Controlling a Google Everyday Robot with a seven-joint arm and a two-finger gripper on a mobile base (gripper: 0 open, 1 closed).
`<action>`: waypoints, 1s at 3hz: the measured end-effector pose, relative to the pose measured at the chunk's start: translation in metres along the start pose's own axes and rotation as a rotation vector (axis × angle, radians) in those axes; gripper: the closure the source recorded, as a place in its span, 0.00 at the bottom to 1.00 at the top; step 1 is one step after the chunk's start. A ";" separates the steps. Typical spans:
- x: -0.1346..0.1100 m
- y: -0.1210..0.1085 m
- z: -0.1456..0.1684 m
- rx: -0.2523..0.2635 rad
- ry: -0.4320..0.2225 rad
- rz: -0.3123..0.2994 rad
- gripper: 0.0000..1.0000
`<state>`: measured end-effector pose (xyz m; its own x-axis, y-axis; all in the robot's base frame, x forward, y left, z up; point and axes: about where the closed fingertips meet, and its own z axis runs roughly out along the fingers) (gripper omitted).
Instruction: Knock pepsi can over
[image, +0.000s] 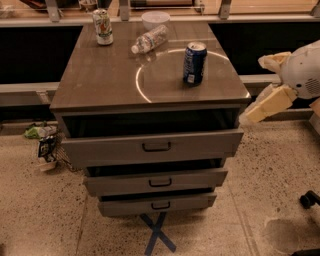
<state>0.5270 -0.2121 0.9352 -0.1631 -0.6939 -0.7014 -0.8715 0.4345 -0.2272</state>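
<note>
Off the right edge of the bench, near its front corner, the gripper hangs with jaws spread apart and empty, pointing left; the pepsi can stands upright on top near that edge, long axis vertical, left of the jaws and further back; a leftward sweep looks right.
</note>
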 end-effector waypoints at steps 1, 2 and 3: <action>-0.002 -0.025 0.030 0.030 -0.177 0.040 0.00; -0.001 -0.051 0.058 0.073 -0.283 0.129 0.00; -0.012 -0.083 0.084 0.109 -0.383 0.222 0.00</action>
<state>0.6399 -0.1920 0.9056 -0.1395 -0.3235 -0.9359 -0.7780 0.6205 -0.0986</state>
